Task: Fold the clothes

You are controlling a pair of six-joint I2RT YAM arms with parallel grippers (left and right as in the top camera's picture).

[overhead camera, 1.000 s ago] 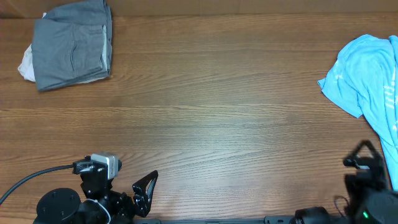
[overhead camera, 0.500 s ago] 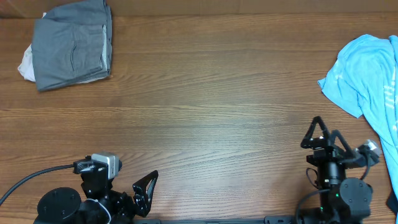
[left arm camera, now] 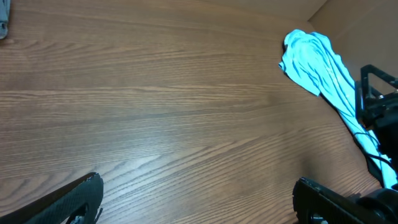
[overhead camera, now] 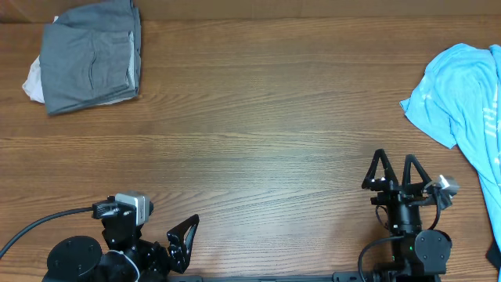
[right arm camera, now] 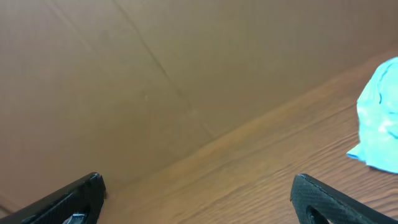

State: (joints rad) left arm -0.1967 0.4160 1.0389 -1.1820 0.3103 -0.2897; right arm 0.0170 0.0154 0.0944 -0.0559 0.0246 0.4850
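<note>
The mid-grey shorts lie folded at the table's far left corner, on top of a pale garment whose edge peeks out at the left. The light-blue T-shirt lies crumpled at the right edge; it also shows in the left wrist view and the right wrist view. My left gripper is open and empty at the front left. My right gripper is open and empty at the front right, left of the T-shirt.
The brown wooden table spans the view. A brown wall rises behind its far edge. A black cable runs from the left arm's wrist.
My right arm has swung left from the front right corner and come down, its open gripper now standing over the table left of the T-shirt. The left arm and the clothes have not moved.
</note>
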